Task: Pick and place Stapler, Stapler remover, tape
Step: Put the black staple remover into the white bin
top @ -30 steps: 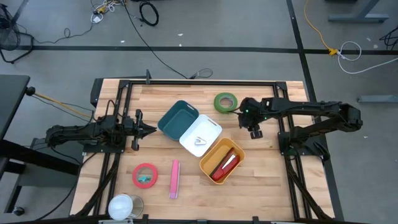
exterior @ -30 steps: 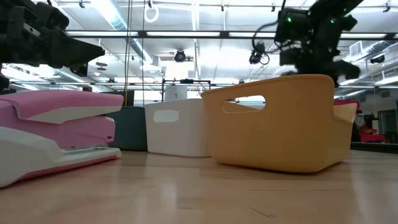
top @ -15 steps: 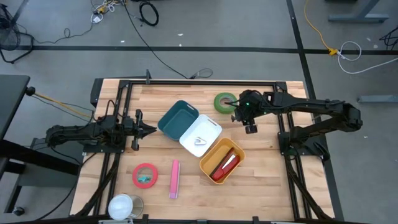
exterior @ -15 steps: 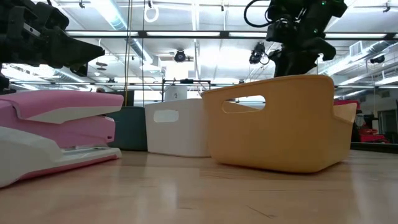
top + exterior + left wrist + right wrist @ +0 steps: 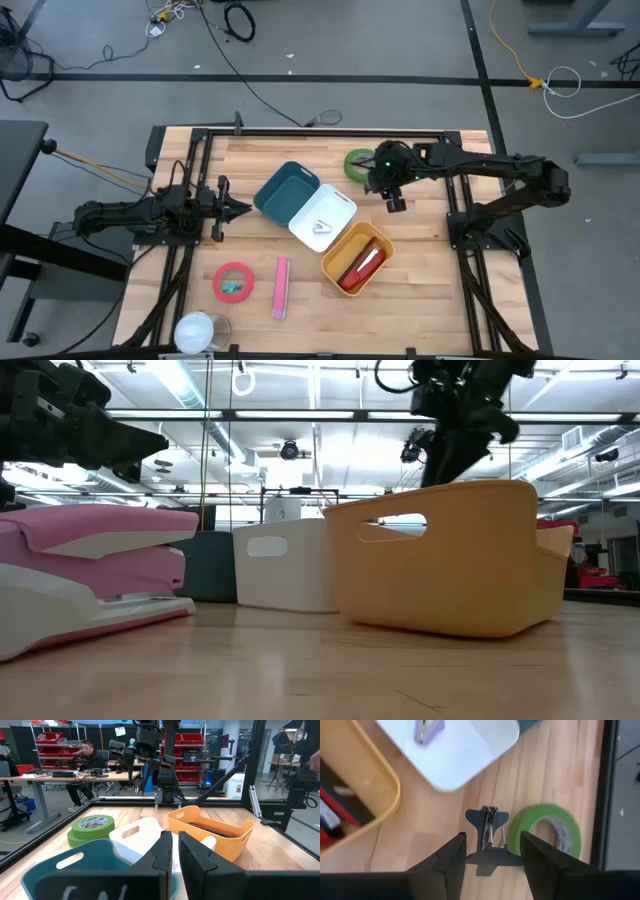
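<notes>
My right gripper hangs above the table beside the green tape roll, pointing steeply down, shut on a dark stapler remover. The tape lies flat on the wood. A red stapler lies in the yellow bin. A pale stapler remover lies in the white bin. On the table lie a pink stapler and a red tape roll. My left gripper waits level at the left, shut, by the teal bin. My right gripper pinches the dark stapler remover by its wide back end, between the two fingers. The fingers come from above, slanting down. The remover's claws point away from the gripper, and it hangs clear of the table.
A metal cup stands at the near left corner. The three bins sit in a diagonal row in mid-table. A black frame runs round the table's edges. In the left wrist view a person sits at a desk beyond the table.
My right gripper has risen and gone toward the table's left and far edge, closer to the green tape, tipping a little and carrying the dark stapler remover with it.
</notes>
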`<act>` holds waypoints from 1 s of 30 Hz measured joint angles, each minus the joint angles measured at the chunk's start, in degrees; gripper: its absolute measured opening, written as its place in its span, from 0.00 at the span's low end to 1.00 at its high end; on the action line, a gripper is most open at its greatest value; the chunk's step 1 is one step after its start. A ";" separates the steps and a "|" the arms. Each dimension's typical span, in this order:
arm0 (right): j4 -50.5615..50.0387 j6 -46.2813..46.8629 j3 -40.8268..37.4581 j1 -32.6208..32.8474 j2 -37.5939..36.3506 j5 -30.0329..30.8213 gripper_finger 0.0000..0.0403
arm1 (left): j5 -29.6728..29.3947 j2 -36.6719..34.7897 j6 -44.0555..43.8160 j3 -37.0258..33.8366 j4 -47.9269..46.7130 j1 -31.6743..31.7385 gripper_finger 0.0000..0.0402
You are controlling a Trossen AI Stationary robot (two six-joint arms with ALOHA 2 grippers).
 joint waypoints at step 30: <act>-2.12 -1.38 19.52 8.00 17.88 -0.16 0.43 | 0.00 0.00 0.00 0.01 0.02 0.00 0.09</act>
